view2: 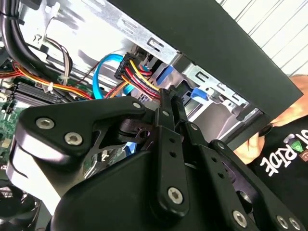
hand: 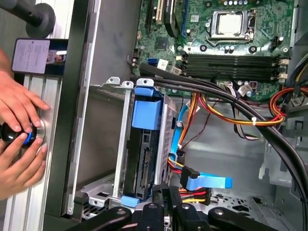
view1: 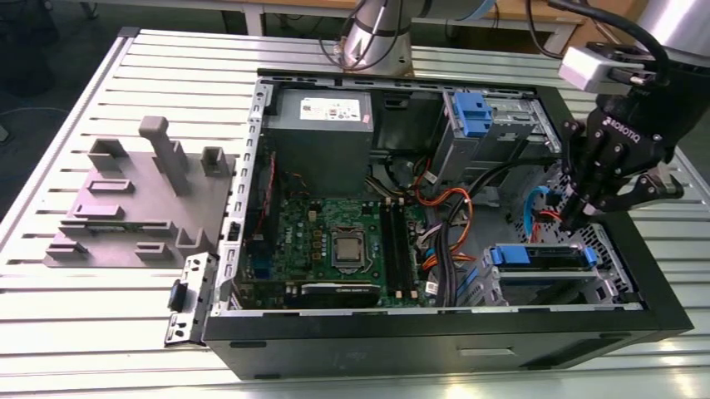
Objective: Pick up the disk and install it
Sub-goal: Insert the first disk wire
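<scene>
I am hovering my claw, pinched closed on a cable, at one o'clock of the disk lying in the computer case.

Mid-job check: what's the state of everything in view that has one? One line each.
computer case: open, side panel off.
disk: sitting in its drive cage, not held.
gripper: shut on a cable, close to the disk's cage.
blue data cable: connector end looks loose, not plugged in.
processor: bare, no cooler on it.
</scene>
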Motion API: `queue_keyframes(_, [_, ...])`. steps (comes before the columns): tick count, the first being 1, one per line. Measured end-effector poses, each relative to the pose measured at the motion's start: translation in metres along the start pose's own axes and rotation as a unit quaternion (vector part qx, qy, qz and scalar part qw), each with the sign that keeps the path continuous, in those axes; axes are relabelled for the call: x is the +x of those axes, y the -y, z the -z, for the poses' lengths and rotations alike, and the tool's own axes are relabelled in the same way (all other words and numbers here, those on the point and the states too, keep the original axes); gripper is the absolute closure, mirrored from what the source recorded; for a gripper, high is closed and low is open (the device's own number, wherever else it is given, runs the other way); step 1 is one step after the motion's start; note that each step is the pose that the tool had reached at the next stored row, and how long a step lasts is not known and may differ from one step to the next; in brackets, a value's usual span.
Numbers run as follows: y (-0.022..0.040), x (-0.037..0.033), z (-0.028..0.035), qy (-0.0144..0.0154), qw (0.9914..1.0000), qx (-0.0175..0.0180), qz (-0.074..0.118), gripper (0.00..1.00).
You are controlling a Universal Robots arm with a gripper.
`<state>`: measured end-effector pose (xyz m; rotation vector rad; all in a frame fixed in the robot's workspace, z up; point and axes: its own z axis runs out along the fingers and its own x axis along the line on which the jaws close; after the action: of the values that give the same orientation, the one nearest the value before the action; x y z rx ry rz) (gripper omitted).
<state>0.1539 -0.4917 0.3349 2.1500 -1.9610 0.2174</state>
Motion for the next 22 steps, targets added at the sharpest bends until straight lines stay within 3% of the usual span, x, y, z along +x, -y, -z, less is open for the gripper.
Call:
queue_keyframes(4, [-0.0019, 0.0028, -0.001, 0.0004, 0.99997, 0.0075, -0.002, 0.83])
queue_keyframes(11, [-0.0105, 0.0078, -0.0029, 0.0025, 0.99979, 0.0199, -0.005, 0.83])
queue_keyframes(16, [-0.0142, 0.0111, -0.0043, 0.0025, 0.9997, 0.0233, -0.007, 0.83])
queue_keyframes(22, [-0.0145, 0.0124, -0.0052, 0.0029, 0.99963, 0.023, -0.014, 0.83])
